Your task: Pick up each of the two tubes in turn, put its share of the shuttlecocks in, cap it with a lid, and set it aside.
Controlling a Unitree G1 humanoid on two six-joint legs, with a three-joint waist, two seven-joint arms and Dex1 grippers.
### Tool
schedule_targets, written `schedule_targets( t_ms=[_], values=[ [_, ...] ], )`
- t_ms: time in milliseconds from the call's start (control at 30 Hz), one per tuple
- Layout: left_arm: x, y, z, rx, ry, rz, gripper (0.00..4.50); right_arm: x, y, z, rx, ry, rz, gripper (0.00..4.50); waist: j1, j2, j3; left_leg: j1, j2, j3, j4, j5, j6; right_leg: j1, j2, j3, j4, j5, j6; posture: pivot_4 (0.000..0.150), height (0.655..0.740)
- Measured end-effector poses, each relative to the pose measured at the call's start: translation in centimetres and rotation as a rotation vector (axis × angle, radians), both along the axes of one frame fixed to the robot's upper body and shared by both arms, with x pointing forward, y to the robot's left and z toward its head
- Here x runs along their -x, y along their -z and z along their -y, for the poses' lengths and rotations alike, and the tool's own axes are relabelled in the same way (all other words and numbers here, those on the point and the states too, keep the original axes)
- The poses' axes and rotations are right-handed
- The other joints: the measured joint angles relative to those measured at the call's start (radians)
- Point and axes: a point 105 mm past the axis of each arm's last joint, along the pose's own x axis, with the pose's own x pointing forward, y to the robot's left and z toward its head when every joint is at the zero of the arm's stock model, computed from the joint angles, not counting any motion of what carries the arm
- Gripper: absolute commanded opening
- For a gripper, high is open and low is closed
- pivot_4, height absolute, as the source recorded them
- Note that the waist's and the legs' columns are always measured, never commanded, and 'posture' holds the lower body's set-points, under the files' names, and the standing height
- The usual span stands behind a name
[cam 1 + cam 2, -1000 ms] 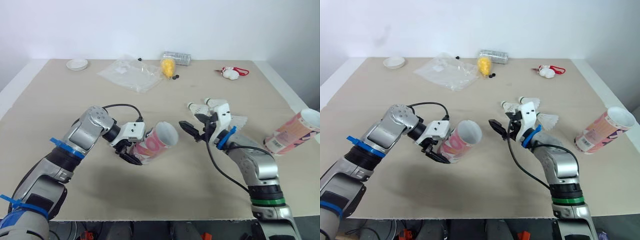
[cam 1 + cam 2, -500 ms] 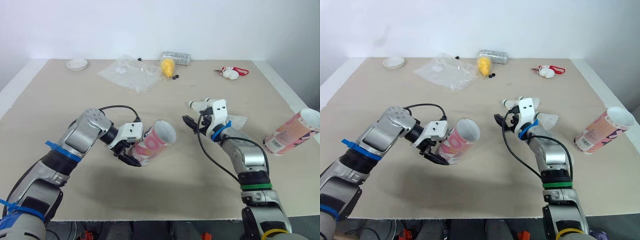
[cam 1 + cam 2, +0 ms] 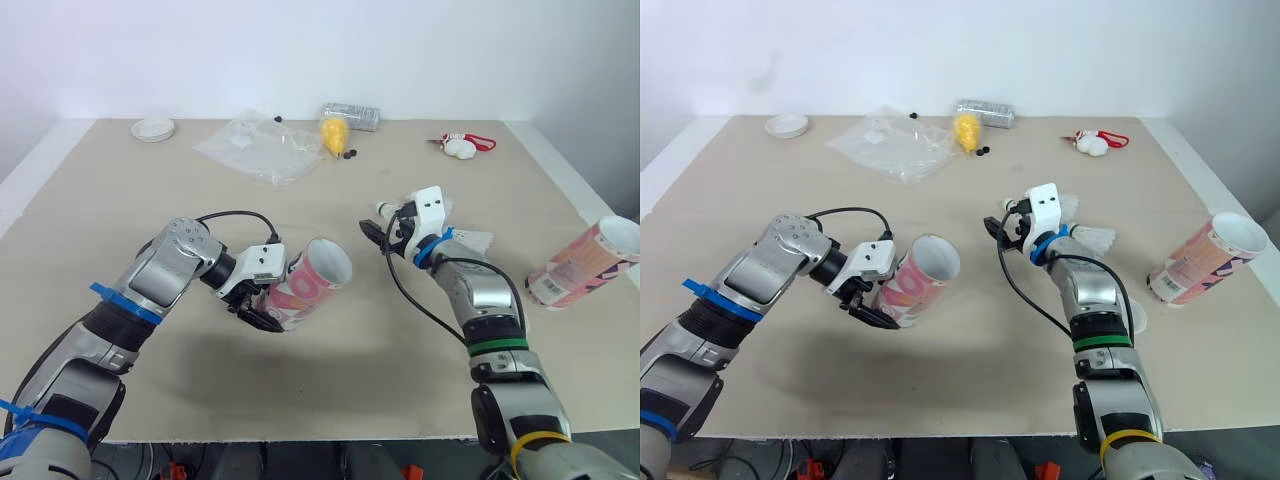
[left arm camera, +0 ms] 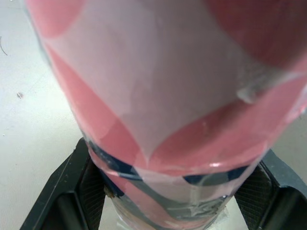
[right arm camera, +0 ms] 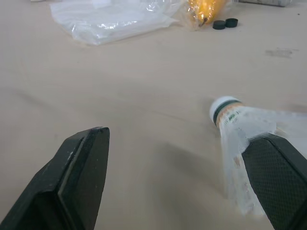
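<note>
At the far left corner of the desk (image 3: pixel 60 190) lies a small white lid (image 3: pixel 153 128). Near the middle of the front half, the left gripper (image 3: pixel 262 306) is clamped on the lower end of a pink tube (image 3: pixel 312 284), a black finger on each side of it. The tube is tilted, with its open mouth raised and facing the robot's right. Just right of that mouth, the right gripper (image 3: pixel 385 233) hangs low over the desk with its fingers spread wide and nothing between them. A shuttlecock (image 5: pixel 236 125) lies just beside one fingertip; I cannot tell if they touch. Its cork points toward the desk's far left and its skirt trails right, so the right arm is clearly the nearer one to take it. The second tube (image 3: pixel 585 264) stands upright at the right edge.
</note>
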Motion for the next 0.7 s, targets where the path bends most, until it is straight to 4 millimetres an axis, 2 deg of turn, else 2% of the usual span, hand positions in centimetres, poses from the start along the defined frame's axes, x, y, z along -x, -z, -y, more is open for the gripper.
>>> schedule_targets(
  t_ms=[100, 233, 333, 600, 700],
  values=[
    [0.0, 0.0, 0.0, 0.003, -0.001, 0.0, 3.27, -0.5, 0.3, 0.1, -0.011, 0.021, -0.02, 3.66, 0.0, 0.0, 0.0, 0.0, 0.0, 0.0, 0.0, 0.0, 0.0, 0.0, 0.0, 0.0, 0.0, 0.0, 0.0, 0.15, 0.74],
    [-0.1, 0.0, 0.1, 0.006, -0.01, 0.008, 3.27, -1.1, 0.8, 0.7, -0.013, 0.058, -0.04, 1.74, 0.0, 0.0, 0.0, 0.0, 0.0, 0.0, 0.0, 0.0, 0.0, 0.0, 0.0, 0.0, 0.0, 0.0, 0.0, 0.15, 0.74],
    [-0.1, 0.0, 0.1, 0.007, -0.011, 0.01, 3.27, -1.2, 1.1, 0.9, -0.011, 0.067, -0.045, 0.13, -0.001, 0.0, 0.0, 0.0, 0.0, 0.0, 0.0, 0.0, 0.0, 0.0, 0.0, 0.0, 0.0, 0.0, 0.0, 0.15, 0.74],
    [-0.3, 0.1, 0.1, 0.011, -0.02, 0.014, 3.27, -1.0, 0.7, 1.0, 0.001, 0.05, -0.023, 0.05, -0.001, 0.0, 0.0, 0.0, 0.0, 0.0, 0.0, 0.0, 0.0, 0.0, 0.0, 0.0, 0.0, 0.0, 0.0, 0.15, 0.74],
    [-0.4, 0.1, 0.2, 0.022, -0.019, 0.011, 3.27, 0.6, -1.3, 0.9, 0.078, -0.046, 0.088, 0.05, 0.003, 0.001, 0.001, -0.001, -0.001, -0.001, 0.0, 0.0, 0.0, 0.0, 0.0, 0.0, 0.001, -0.001, 0.0, 0.15, 0.74]
  ],
)
